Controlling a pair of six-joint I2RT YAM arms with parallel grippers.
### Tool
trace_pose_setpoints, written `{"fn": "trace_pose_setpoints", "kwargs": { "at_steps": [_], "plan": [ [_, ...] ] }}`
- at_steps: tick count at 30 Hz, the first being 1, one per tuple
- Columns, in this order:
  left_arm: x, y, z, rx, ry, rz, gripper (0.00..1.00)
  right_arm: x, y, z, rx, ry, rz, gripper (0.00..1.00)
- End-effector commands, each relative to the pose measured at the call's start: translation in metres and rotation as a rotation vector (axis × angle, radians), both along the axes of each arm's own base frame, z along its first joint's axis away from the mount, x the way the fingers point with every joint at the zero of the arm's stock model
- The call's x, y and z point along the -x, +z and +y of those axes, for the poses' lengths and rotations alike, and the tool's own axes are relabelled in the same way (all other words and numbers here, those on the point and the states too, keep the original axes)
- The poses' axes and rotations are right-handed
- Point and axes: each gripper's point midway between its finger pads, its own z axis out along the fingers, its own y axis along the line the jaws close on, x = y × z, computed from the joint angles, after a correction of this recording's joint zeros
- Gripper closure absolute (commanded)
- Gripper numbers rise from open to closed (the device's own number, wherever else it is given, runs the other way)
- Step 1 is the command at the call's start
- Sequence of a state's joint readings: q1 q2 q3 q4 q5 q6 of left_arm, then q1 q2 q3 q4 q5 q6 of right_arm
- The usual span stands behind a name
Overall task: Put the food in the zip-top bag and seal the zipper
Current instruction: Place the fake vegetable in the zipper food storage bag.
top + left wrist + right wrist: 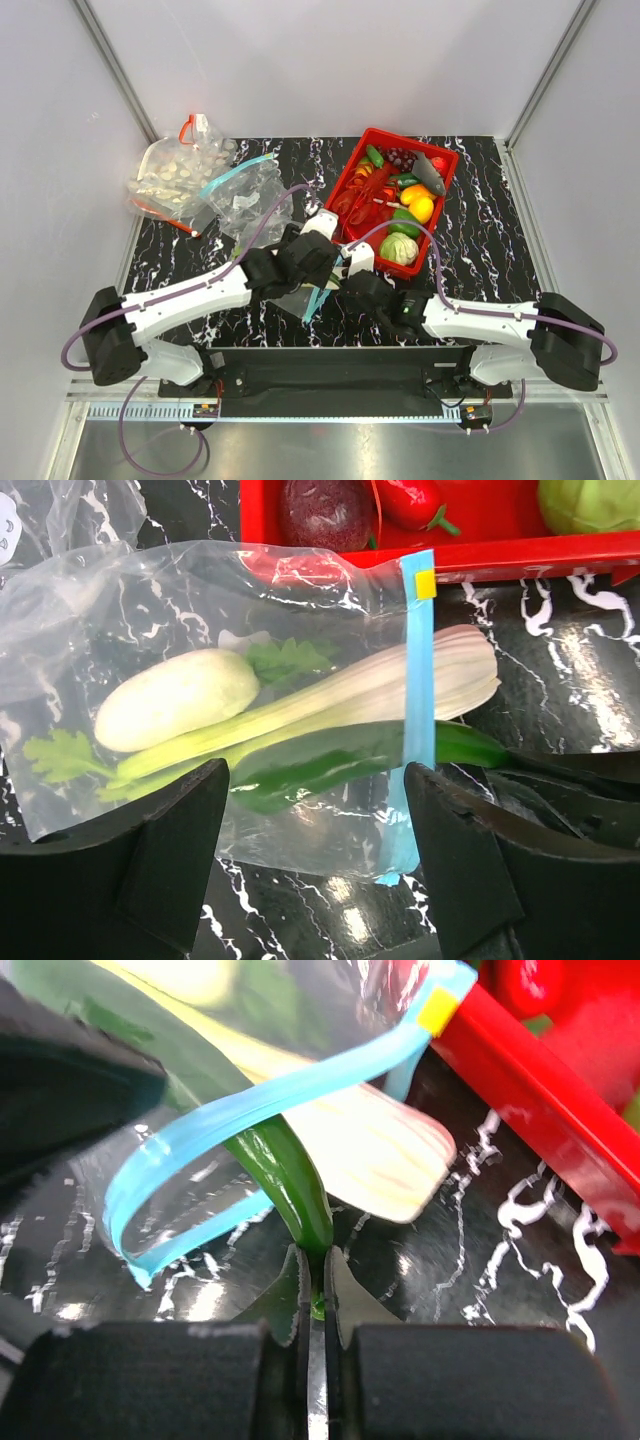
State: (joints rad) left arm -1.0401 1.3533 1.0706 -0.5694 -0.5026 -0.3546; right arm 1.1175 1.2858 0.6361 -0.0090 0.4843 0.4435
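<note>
The zip-top bag [190, 600] lies flat on the black marbled table, with its teal-blue zipper [418, 680] standing open in a loop [250, 1110]. Inside are a white oval piece [175, 695], the leek [330, 695] and a long dark green vegetable [320, 765]. The leek's white end [390, 1150] and the green vegetable's tip stick out past the zipper. My right gripper [318, 1280] is shut on that green tip. My left gripper [318, 850] is open above the bag's near edge, with nothing between its fingers. In the top view both grippers meet over the bag [318, 298].
A red basket [352, 172] of toy produce and a grey fish [428, 172] stands just beyond the bag. At the back left lie a clear bag with a red strip [170, 175] and another clear bag with a teal strip [245, 190].
</note>
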Motion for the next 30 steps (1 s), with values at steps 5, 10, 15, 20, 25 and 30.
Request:
{"fn": "trace_pose_setpoints", "kwargs": {
  "at_steps": [5,10,15,20,25,30],
  "plan": [
    [0.035,-0.010,-0.016,0.024,-0.153,0.053,0.20,-0.024,0.062,0.027,-0.210,-0.027,-0.121,1.00],
    [0.000,0.008,-0.026,0.050,-0.112,0.053,0.20,-0.020,0.046,0.031,-0.197,-0.006,-0.087,1.00],
    [-0.037,0.022,-0.039,0.070,-0.083,0.060,0.21,-0.022,0.043,0.031,-0.189,-0.016,-0.086,1.00],
    [-0.053,0.037,-0.020,0.137,-0.033,0.048,0.20,-0.022,0.037,0.029,-0.177,-0.027,-0.079,1.00],
    [-0.052,0.036,-0.003,0.189,-0.010,0.068,0.20,-0.023,0.035,0.028,-0.180,-0.042,-0.077,1.00],
    [-0.039,0.028,-0.003,0.236,-0.027,0.091,0.20,-0.025,0.044,0.025,-0.206,-0.072,-0.071,1.00]
  ]
}}
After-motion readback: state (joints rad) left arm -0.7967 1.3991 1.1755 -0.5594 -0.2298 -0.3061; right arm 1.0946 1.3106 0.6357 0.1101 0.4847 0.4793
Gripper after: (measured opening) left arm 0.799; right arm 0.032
